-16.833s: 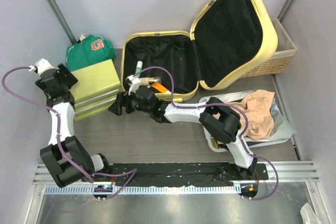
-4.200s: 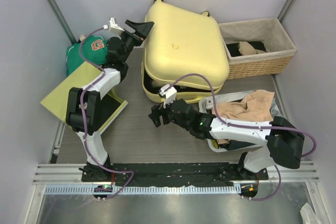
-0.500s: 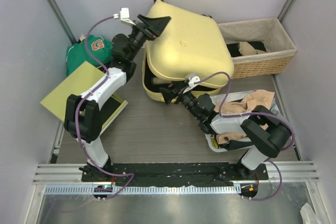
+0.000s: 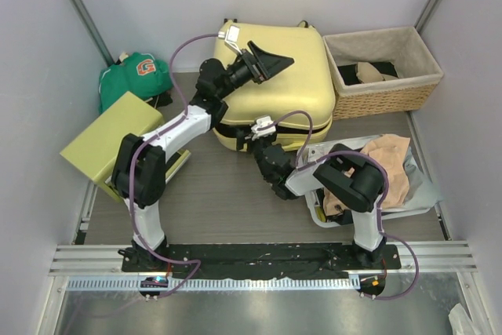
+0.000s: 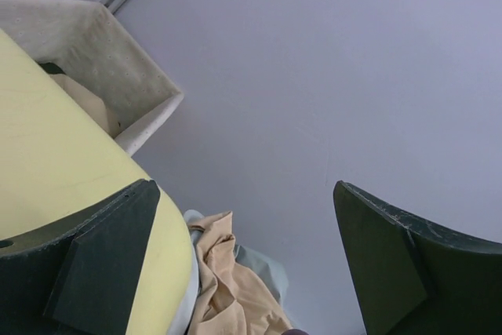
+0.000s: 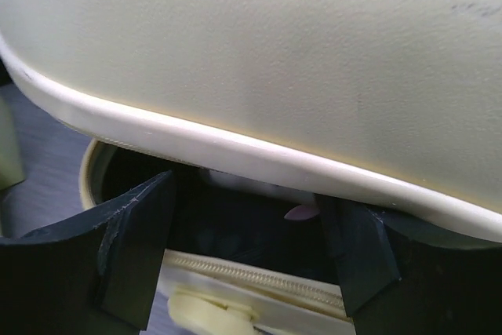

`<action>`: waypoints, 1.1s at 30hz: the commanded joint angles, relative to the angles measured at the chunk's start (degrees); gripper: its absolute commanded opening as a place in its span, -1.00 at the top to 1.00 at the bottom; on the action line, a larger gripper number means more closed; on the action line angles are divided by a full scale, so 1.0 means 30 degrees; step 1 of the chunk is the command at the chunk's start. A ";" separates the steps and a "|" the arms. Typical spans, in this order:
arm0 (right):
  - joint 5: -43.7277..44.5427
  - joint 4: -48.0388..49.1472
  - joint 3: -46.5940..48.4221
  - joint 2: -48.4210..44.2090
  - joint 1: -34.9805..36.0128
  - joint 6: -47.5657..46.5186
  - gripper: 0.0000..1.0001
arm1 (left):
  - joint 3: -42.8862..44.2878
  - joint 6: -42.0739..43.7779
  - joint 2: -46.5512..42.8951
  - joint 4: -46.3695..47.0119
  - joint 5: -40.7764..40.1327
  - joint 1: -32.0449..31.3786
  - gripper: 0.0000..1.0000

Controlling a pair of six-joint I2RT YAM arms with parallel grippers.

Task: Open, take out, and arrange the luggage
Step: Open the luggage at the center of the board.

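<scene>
The pale yellow luggage (image 4: pixel 294 76) lies at the back centre, its lid lowered over the base with a dark gap along the front edge. My left gripper (image 4: pixel 274 62) hovers open above the lid; in the left wrist view its fingers (image 5: pixel 102 264) stand wide apart beside the yellow shell (image 5: pixel 47 154), holding nothing. My right gripper (image 4: pixel 249 132) is at the front gap. In the right wrist view it (image 6: pixel 243 194) is open, its fingertips (image 6: pixel 129 249) reaching under the lid's rim (image 6: pixel 235 151), above the base's zipper edge (image 6: pixel 259 280).
A wicker basket (image 4: pixel 384 88) with clothes stands right of the luggage. A green shirt (image 4: pixel 135 74) lies at the back left and a yellow-green box (image 4: pixel 110 143) at the left. Tan cloth (image 4: pixel 388 162) rests on a grey bag (image 4: pixel 420 190) to the right.
The left gripper has swung right, out over the lid. The lid has dropped lower. The right gripper has moved over to the front gap.
</scene>
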 commanded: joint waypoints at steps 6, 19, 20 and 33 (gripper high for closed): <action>0.5865 0.7232 0.2508 -0.0245 -0.1752 -0.3647 -0.65 | -0.1323 0.3686 -0.4931 -0.2839 -0.0330 0.1705 -0.99; 0.9644 0.7232 0.4500 -0.3351 -0.3185 -1.0064 -0.85 | -0.4106 1.2653 -1.1063 -1.4100 -0.8941 0.3202 -0.99; 0.9762 0.7232 0.4588 -0.3468 -0.3333 -1.0676 -0.86 | -0.4341 1.2684 -1.1064 -1.5058 -0.9208 0.3202 -0.99; 1.0641 0.7202 0.4064 -0.5460 -0.5062 -1.3288 -0.93 | -0.6336 1.2595 -0.5888 -1.6181 -1.0819 0.3231 -0.99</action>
